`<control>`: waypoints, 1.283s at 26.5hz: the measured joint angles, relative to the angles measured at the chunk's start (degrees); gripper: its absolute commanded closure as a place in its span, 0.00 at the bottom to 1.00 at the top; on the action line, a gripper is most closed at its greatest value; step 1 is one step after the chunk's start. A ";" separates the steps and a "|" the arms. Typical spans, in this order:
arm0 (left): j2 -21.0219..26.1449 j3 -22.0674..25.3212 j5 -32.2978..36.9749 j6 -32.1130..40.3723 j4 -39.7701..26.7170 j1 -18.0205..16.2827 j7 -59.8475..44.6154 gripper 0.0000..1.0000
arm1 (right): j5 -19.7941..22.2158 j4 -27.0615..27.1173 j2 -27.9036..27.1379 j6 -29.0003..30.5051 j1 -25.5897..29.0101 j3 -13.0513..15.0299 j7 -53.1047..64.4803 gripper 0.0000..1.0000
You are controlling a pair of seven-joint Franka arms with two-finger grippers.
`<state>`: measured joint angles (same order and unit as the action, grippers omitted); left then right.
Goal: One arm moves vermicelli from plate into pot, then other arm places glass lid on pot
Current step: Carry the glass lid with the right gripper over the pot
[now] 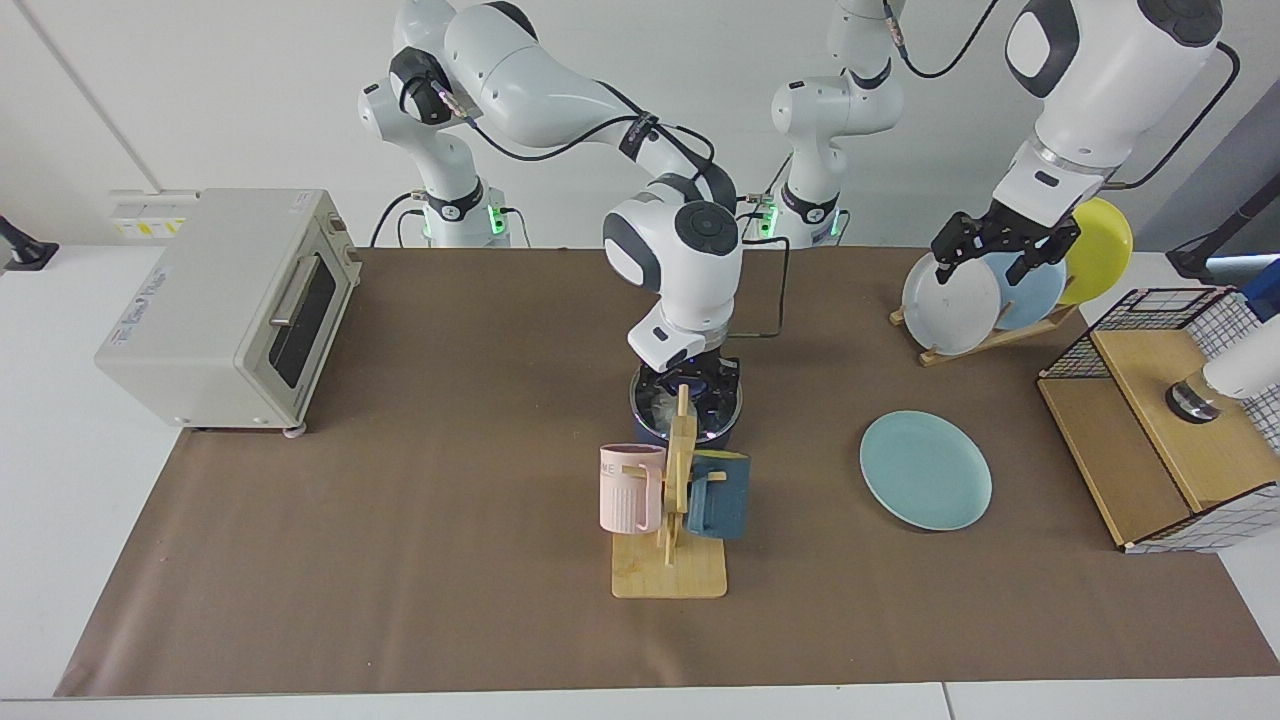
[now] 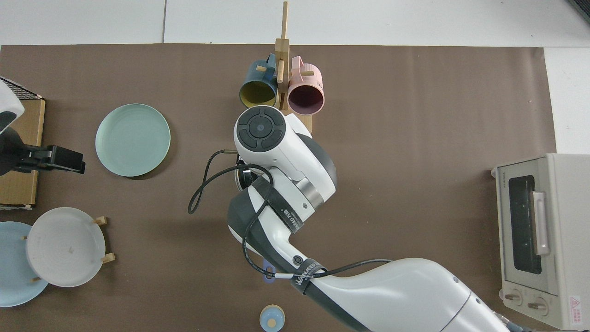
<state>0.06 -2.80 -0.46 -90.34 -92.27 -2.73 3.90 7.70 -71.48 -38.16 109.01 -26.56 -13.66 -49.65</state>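
The right gripper (image 1: 688,385) sits directly over the pot (image 1: 686,420) near the table's middle, apparently at the glass lid (image 1: 690,405); whether its fingers are parted cannot be told. Release should be made only once the lid is seated flat (the mug rack (image 1: 672,500) stands just beside). The left gripper (image 1: 1000,248) waits, fingers apart, by the far corner's plate rack; the plate (image 1: 926,470) lies bare.

A plain white wall (image 1: 200,90) stands behind a white table (image 1: 60,480), most of which lies under a brown mat (image 1: 400,500) – creased faintly in the top view. At one end of the mat sits a pale toaster oven (image 1: 225,305), its door shut. At the other end stands a wooden box with a wire-grid side (image 1: 1160,420). The light is even – shadows are soft and short.
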 measured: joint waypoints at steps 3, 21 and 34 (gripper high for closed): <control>0.00 0.00 0.00 0.00 0.00 0.00 0.00 0.00 | -0.07 0.10 -0.06 -0.07 0.00 0.00 0.00 0.82; -0.02 0.00 0.00 0.00 0.00 0.01 0.00 0.00 | -0.12 0.27 -0.19 -1.14 0.66 0.02 0.27 0.00; -0.02 0.00 0.00 0.00 0.00 0.01 0.00 0.00 | -0.44 2.10 4.59 -4.30 1.05 -0.07 0.32 0.00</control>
<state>0.04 -2.80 -0.46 -90.34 -92.27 -2.71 3.90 7.27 -69.38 -33.57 104.72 -25.51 -13.73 -49.33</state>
